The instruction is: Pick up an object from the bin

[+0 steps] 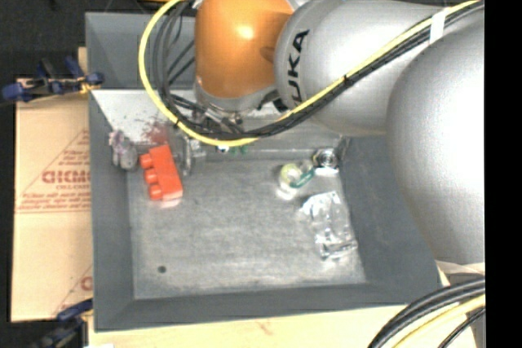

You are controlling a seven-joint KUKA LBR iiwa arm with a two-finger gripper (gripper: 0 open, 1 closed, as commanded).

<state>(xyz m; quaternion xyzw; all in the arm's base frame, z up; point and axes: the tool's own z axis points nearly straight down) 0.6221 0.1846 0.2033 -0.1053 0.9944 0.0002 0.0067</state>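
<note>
- The arm (383, 69) reaches in from the right, and its silver link spans the upper half of the bin (245, 297).
- The black letters "KUKA" (294, 70) run up the silver link, just right of the orange cover (236, 33). This is the only lettering on the robot that can be read.
- A yellow cable (155, 102) loops round the orange cover and trails off along the arm to the upper right.
- The gripper (188, 152) hangs below the orange cover at the bin's upper left, close to the back wall.
- Most of the gripper is hidden by the wrist above it. Whether it is open or closed cannot be told, and nothing is seen in its hold.
- A red block (161, 173) with studs on top lies on the bin floor just left of the gripper. It is tilted so that its long side runs from upper left to lower right. It is the thing nearest the gripper.
- A small grey and purple thing (122, 149) sits just left of the red block, near the left wall.
- A white and green round thing (289, 178) lies well apart to the right, near the back of the floor.
- A piece of crumpled clear plastic (328, 226) lies just below and to the right of the round thing.
- A dark speck (161, 270) sits alone on the bare floor at the lower left.
</note>
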